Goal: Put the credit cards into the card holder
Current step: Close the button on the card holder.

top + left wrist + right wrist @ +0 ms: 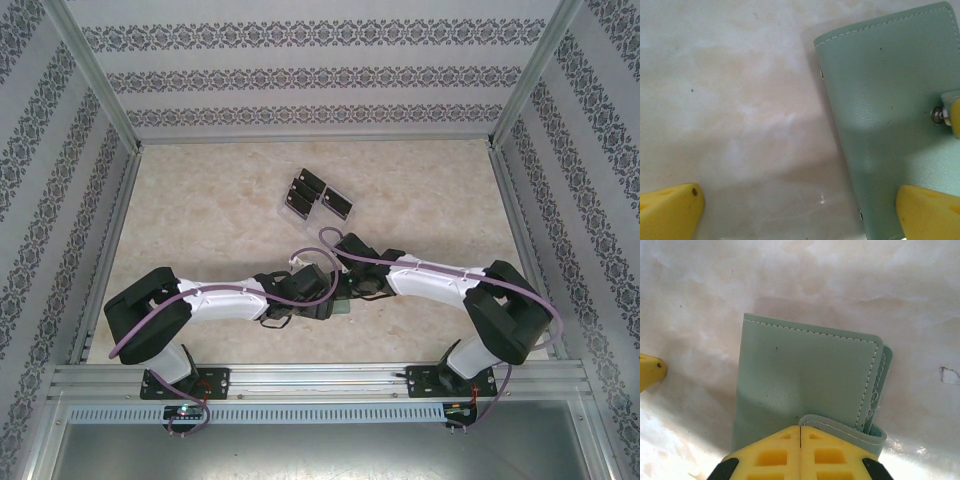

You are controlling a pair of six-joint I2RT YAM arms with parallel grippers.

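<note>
Card holder (880,115): grey-green with pale stitching, folded shut, flat on the marble-pattern table (730,100); it takes the right half of the left wrist view and the centre of the right wrist view; in the top view it is in the middle of the frame, mostly covered by the 2 wrists

Left gripper (800,212): the 2 yellow fingers (670,210) stand wide apart, at the lower left and lower right corners of the left wrist view; between them is bare table and the holder's lower left part; they grip nothing; the lower right one lies over the holder's lower part

Right gripper (800,440): bottom centre of the right wrist view; fingers pressed together without a gap; the clasp tab (840,426) curls up from the holder's right edge and its end goes in at their tips, so it looks pinched

Credit cards (337,204): several small black cards, close together, upper centre of the top view; well apart from the card holder, higher in the frame than both arms
</note>
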